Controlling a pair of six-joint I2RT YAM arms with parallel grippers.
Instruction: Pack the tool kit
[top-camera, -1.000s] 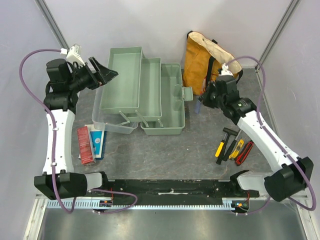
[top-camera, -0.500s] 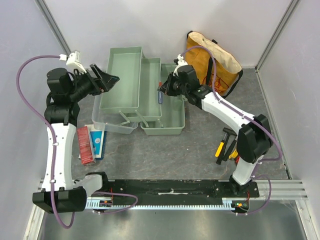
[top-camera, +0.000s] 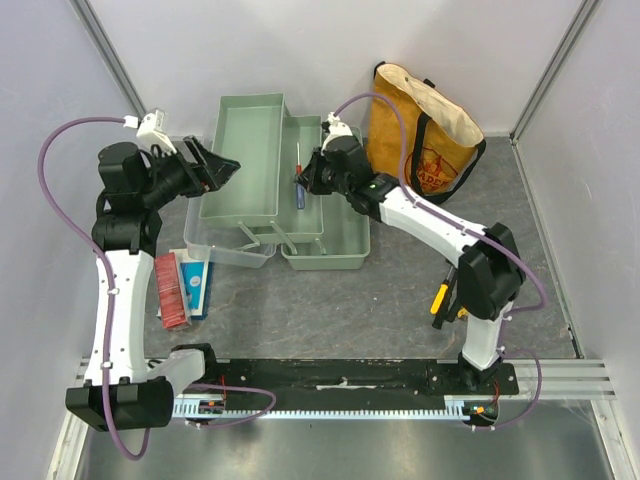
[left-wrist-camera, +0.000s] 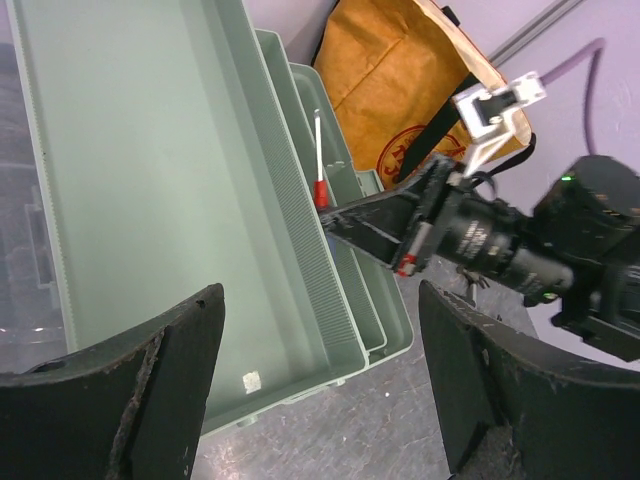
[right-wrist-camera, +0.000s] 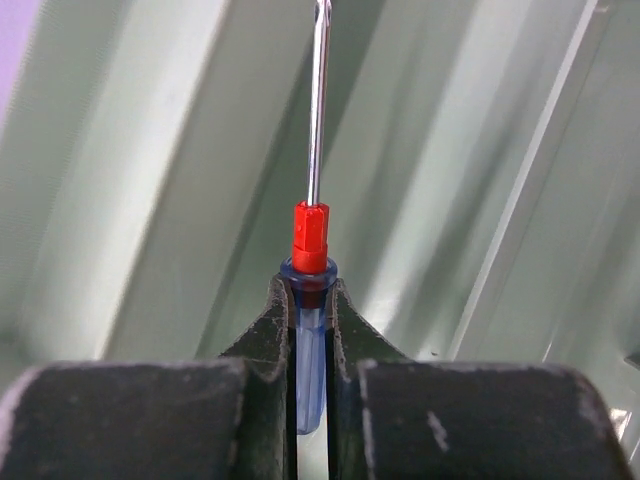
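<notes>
The sage-green tool kit box (top-camera: 245, 160) stands open at the back with its trays fanned out. My right gripper (top-camera: 306, 180) hangs over the middle tray, shut on a screwdriver (top-camera: 298, 176) with a clear blue handle and red collar. In the right wrist view the fingers (right-wrist-camera: 270, 320) pinch the screwdriver's handle (right-wrist-camera: 311, 240), and the shaft points away over the green tray (right-wrist-camera: 150, 200). My left gripper (top-camera: 222, 160) is open and empty above the left edge of the top tray (left-wrist-camera: 150, 200). The left wrist view also shows the screwdriver (left-wrist-camera: 319, 160).
A mustard-yellow tote bag (top-camera: 420, 130) stands behind the box on the right. Several hand tools (top-camera: 440, 298) lie on the table by the right arm's base. Red and blue packets (top-camera: 180, 285) lie front left, beside the clear lid (top-camera: 215, 250).
My right arm has swung left from the table's right side to above the box's middle tray, carrying the screwdriver. The left gripper has barely shifted and stays open.
</notes>
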